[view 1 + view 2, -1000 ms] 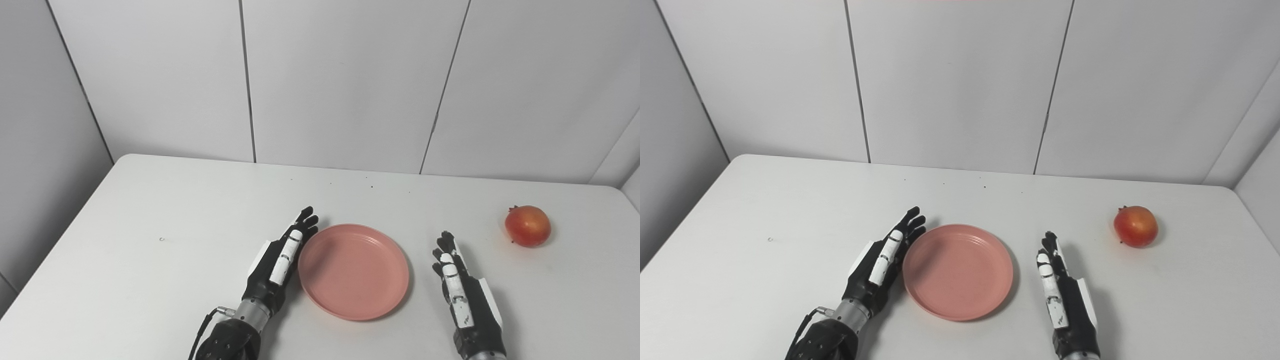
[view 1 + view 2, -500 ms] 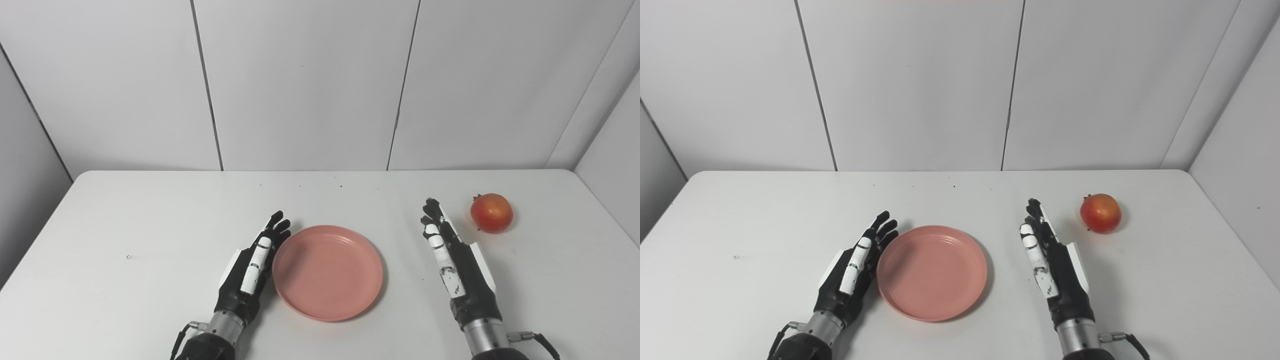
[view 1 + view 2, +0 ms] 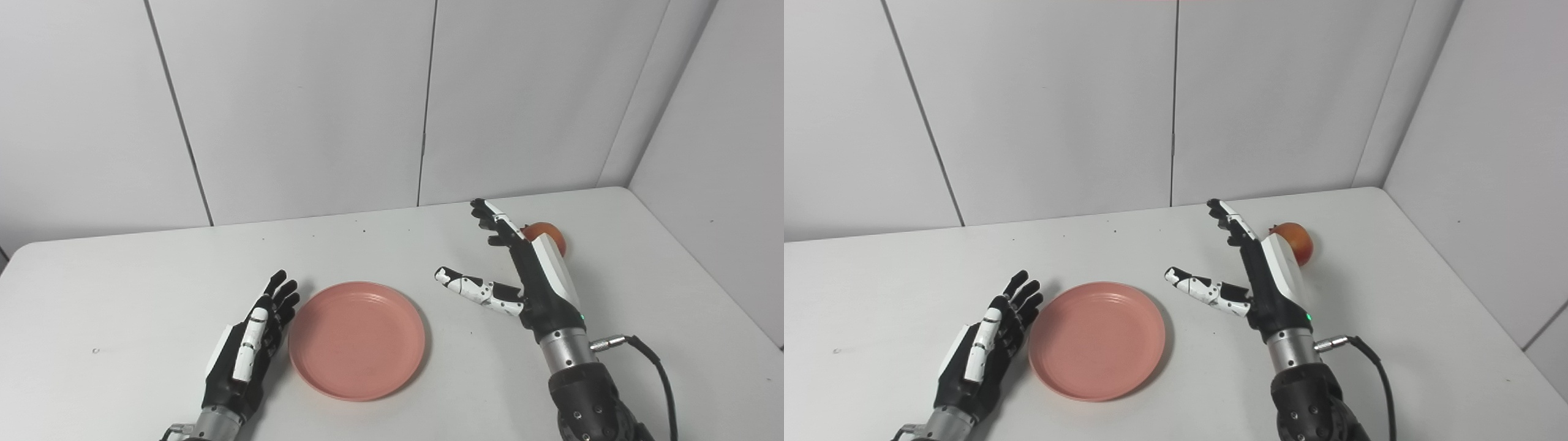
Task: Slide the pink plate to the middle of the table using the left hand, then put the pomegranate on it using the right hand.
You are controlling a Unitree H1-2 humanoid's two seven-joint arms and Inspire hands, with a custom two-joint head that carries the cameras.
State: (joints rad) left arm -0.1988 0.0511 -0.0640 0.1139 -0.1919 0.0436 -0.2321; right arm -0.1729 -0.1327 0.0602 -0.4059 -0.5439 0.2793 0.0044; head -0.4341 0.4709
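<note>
Right now your right hand (image 3: 1268, 275) is raised just left of the pomegranate (image 3: 1297, 240), fingers apart, thumb pointing left toward the pink plate (image 3: 357, 339). That plate lies flat mid-worktop (image 3: 122, 294). Your left hand (image 3: 245, 355) rests beside its left rim, fingers straight, holding nothing.

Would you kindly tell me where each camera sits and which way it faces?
Left eye view: on the head, looking down at the table; both arms enter from below.
Right eye view: beside it, slightly rightward, with the same downward aim and both arms.
Shared: pink plate, left hand beside it, open right hand in front of the pomegranate.
</note>
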